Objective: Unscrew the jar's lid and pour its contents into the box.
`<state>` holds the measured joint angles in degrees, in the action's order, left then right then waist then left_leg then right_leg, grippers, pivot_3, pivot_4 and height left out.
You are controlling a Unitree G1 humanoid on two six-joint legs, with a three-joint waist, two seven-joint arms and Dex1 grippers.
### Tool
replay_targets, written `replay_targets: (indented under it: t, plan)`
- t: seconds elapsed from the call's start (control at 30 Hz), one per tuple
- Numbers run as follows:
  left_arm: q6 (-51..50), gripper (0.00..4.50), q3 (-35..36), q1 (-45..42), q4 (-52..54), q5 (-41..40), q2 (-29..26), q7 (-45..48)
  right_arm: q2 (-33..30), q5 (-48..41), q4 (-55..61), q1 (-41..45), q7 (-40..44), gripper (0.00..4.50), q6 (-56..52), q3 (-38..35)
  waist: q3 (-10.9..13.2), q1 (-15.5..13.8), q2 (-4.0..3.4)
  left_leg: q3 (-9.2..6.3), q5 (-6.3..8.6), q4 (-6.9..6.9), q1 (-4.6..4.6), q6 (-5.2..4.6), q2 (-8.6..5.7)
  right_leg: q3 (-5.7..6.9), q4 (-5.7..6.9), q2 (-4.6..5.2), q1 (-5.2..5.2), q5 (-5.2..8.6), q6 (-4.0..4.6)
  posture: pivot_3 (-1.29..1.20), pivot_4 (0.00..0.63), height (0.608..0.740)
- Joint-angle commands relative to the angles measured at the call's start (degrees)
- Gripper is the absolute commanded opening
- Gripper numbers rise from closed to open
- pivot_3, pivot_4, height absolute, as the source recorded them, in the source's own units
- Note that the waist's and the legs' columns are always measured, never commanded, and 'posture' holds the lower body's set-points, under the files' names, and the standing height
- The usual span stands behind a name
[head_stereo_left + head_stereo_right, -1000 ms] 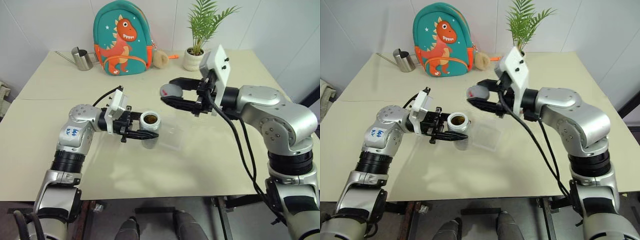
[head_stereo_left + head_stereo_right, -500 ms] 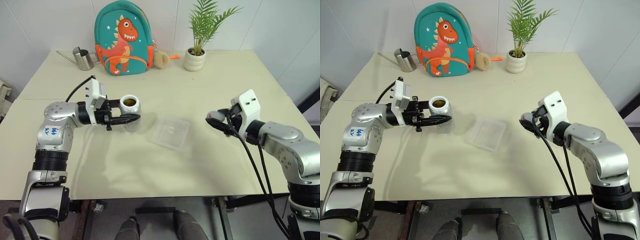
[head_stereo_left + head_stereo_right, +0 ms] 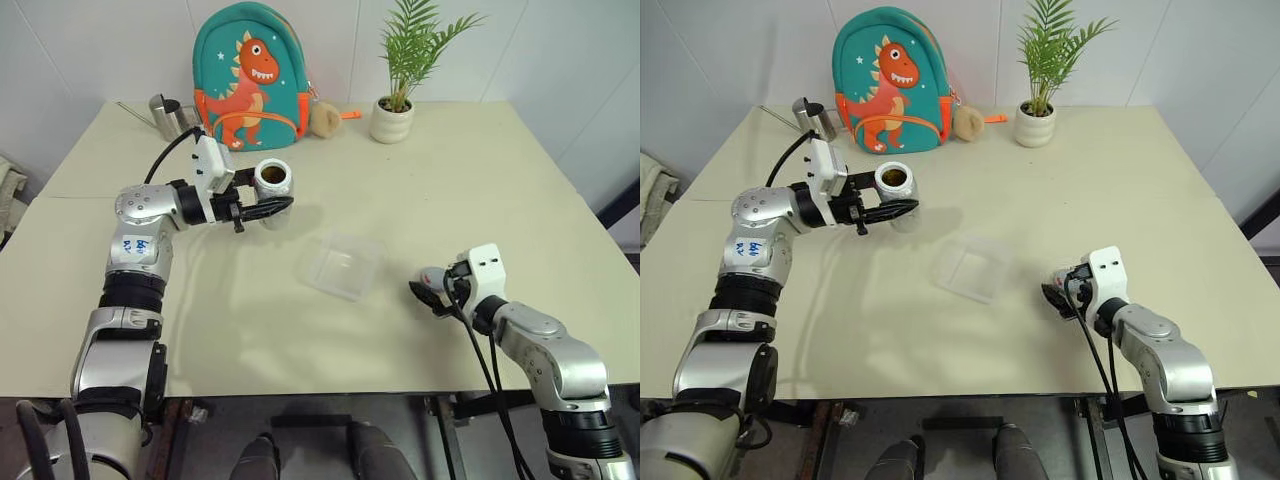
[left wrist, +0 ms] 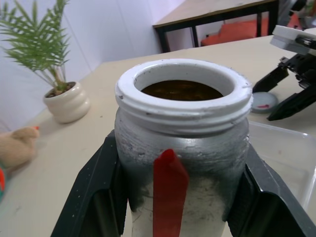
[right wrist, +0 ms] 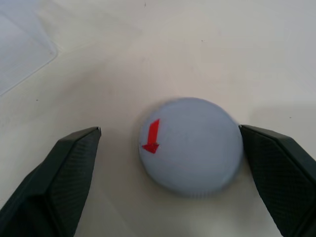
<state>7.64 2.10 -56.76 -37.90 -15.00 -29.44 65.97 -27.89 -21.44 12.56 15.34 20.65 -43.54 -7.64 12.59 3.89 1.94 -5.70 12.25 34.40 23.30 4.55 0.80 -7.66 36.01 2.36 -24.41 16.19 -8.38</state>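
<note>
in the head views the left gripper is clamped on the jar, held upright above the table and well to the left of the box, which lies bare in the middle of the table; the jar's mouth is uncovered, so the unscrewing looks done. the right gripper sits low at the table to the right of the box. in the left wrist view the two black fingers press both sides of the jar, its pale threaded rim bare, and the contents show dark brown inside, apparently all there. in the right wrist view the lid lies flat on the table, red mark up, between fingers spread wide apart; one seems to touch or nearly touch its edge, the other stands clear, so it reads as set down. what remains, i judge, is carrying the jar over the box and tipping it out.
</note>
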Motion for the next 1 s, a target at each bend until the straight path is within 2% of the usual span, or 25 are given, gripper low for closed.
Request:
replay_targets:
  t: [0.03, 0.17, 0.3, 0.4, 0.57, 0.67, 0.77, 1.0]
  plan:
    - [4.9, 2.04, -0.1, -3.1, -1.4, 1.4, 0.4, 0.2, -0.6, -0.4, 2.7, -1.2, 1.2, 4.48, 3.1, -2.5, 0.0, -0.2, 0.0, 0.0, 0.0, 0.0, 0.0, 0.0, 0.0, 0.0, 0.0, 0.0, 0.0, 0.0, 0.0, 0.0, 0.15, 0.74]
    - [10.6, 2.04, -1.3, -4.7, -4.6, 4.3, 1.2, -1.1, -2.4, -2.1, 6.4, -3.2, 5.3, 4.48, 6.2, -4.4, 0.0, -0.7, 0.0, 0.01, 0.0, 0.0, 0.0, 0.0, 0.0, 0.0, -0.01, 0.0, 0.0, 0.0, 0.0, 0.0, 0.15, 0.74]
    - [21.6, 2.04, -4.2, -6.9, -8.9, 10.5, 3.0, -5.0, -5.8, -15.5, 18.4, -9.1, 17.2, 4.48, 5.7, -10.1, 0.0, -0.9, 0.0, -0.01, 0.0, -0.01, 0.0, 0.0, -0.02, 0.0, -0.04, 0.0, 0.03, 0.02, -0.04, 0.0, 0.15, 0.74]
    - [26.9, 2.04, -5.4, -8.1, -12.0, 13.0, 3.6, -6.7, -7.5, -20.6, 21.5, -10.9, 19.4, 4.48, 4.4, -12.3, 0.0, -0.9, 0.02, -0.02, 0.01, 0.03, 0.0, 0.0, -0.02, 0.0, -0.09, 0.0, 0.11, 0.0, -0.1, 0.0, 0.15, 0.74]
    - [42.4, 2.04, -13.1, -12.2, -18.8, 27.9, 3.7, -18.4, -10.5, -25.1, 23.5, -13.1, 22.8, 4.48, 5.5, -15.2, 0.0, -1.0, 0.03, -0.01, 0.01, 0.36, -0.02, -0.01, -0.04, 0.0, -0.15, 0.0, 0.28, -0.02, -0.14, 0.0, 0.15, 0.74]
    - [49.1, 2.04, -18.4, -14.8, -21.1, 38.5, 3.1, -28.7, -12.5, -24.4, 23.5, -14.1, 23.1, 4.48, 5.9, -15.1, 0.0, -1.0, 0.05, -0.01, 0.03, 0.56, -0.05, -0.04, -0.04, -0.02, -0.34, -0.01, 0.48, -0.07, -0.22, 0.0, 0.15, 0.74]
    - [52.3, 2.04, -25.0, -18.3, -21.8, 51.9, 1.7, -43.3, -12.9, -24.4, 23.4, -14.4, 22.4, 4.48, 6.7, -15.4, 0.1, -0.9, 0.13, 0.01, 0.04, 0.68, -0.08, -0.05, -0.05, -0.09, -0.67, -0.01, 0.71, -0.16, -0.24, 0.0, 0.15, 0.74]
    - [46.6, 2.04, -46.4, -29.1, -20.5, 84.8, 1.6, -86.4, -11.3, -23.1, 23.8, -14.7, 19.4, 4.48, 8.4, -13.8, 0.1, -1.5, 0.29, 0.07, 0.14, 0.67, 0.02, -0.07, -0.1, -0.24, -1.06, 0.0, 0.77, -0.32, -0.64, 0.0, 0.15, 0.74]
